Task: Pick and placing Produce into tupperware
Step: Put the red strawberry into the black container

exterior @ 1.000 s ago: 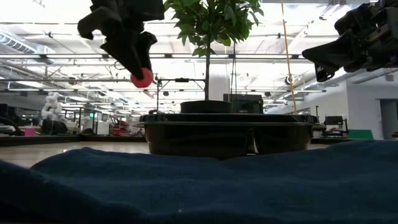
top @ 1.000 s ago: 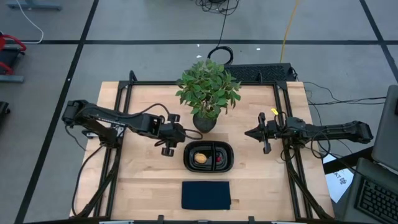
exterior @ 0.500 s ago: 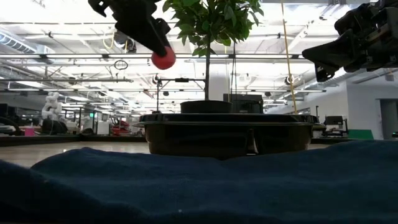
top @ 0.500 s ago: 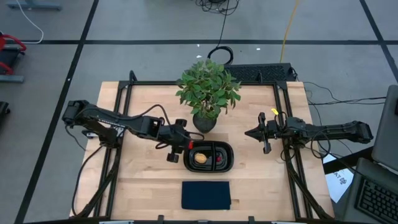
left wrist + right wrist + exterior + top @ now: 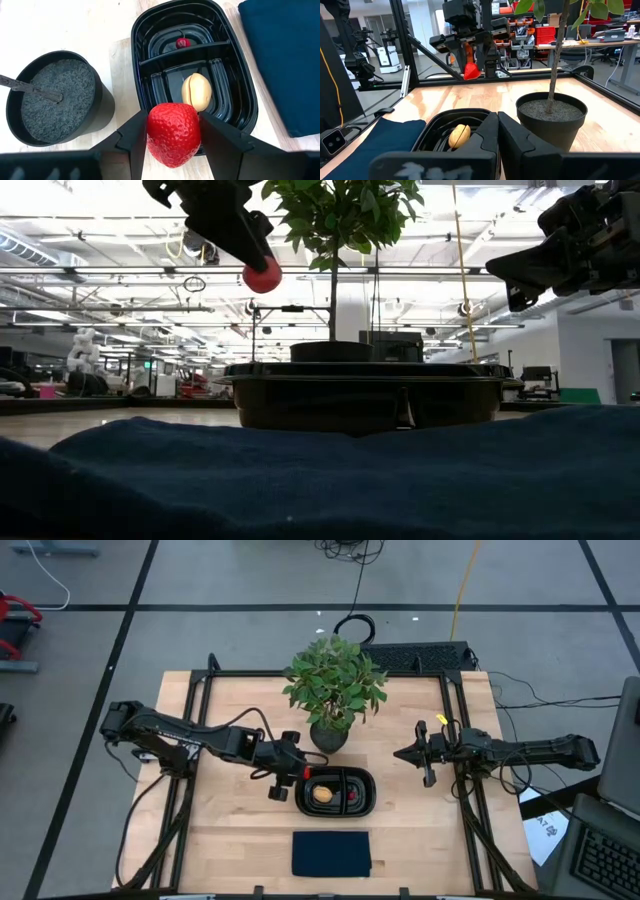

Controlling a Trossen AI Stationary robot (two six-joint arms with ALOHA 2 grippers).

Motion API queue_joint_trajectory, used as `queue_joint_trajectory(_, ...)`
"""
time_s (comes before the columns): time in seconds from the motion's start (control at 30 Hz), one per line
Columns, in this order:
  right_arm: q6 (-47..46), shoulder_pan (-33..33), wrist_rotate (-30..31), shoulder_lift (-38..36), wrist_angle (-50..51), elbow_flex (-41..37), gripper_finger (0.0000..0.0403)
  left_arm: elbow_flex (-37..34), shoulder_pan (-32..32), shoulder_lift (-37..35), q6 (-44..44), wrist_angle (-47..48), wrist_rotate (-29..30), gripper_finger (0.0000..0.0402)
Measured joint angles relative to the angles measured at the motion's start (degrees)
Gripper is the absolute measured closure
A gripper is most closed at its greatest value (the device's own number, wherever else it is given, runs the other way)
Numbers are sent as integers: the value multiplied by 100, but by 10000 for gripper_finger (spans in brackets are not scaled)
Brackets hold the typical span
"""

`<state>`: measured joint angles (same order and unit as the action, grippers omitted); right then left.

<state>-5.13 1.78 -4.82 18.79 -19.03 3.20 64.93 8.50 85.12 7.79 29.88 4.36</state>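
Note:
My left gripper (image 5: 300, 773) is shut on the red strawberry (image 5: 173, 132) and hovers over the left end of the black two-compartment tupperware (image 5: 368, 780), well above it in the low view (image 5: 262, 276). The yellow-orange piece (image 5: 196, 92) lies on the floor of the larger compartment. The small dark red berry (image 5: 183, 43) lies in the other one. My right gripper (image 5: 398, 754) waits shut, in the air to the right of the plant pot, touching nothing. My left gripper pinches the strawberry by its two sides (image 5: 152, 135) between both fingers. The fingers (image 5: 235, 235) slant down from the table's left. The strawberry is lifted clear, above the tupperware's left rim (image 5: 136, 75).
A potted green plant (image 5: 333, 690) stands just beyond the tupperware, its black pot (image 5: 52, 97) close beside the left gripper. A dark blue cloth (image 5: 331, 853) lies flat near the table's near edge. Black frame rails (image 5: 190, 730) run along both sides of the table.
My left gripper carried the strawberry toward the table's right and slightly upward, from beside the tupperware to over its left end, then stopped; it has kept still for the last half second. The right arm has not moved.

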Motion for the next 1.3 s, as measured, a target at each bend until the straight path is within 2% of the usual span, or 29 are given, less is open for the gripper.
queue_joint_trajectory(0.27, 0, 0, 0, 0, 0, 0, 403, -2, -1, 2, -17, -83, 22, 238)
queue_joint_trajectory(0.53, 0, 0, 0, 0, 0, 0, 403, -2, -1, 28, -155, -1022, 17, 238)
queue_joint_trajectory(1.1, -20, 1, 0, 0, -22, -2, 403, -5, -10, 1350, 290, -2529, 15, 238)
queue_joint_trajectory(1.3, -17, 0, 0, 0, -22, 0, 403, -4, -12, 1784, 396, -2800, 17, 238)
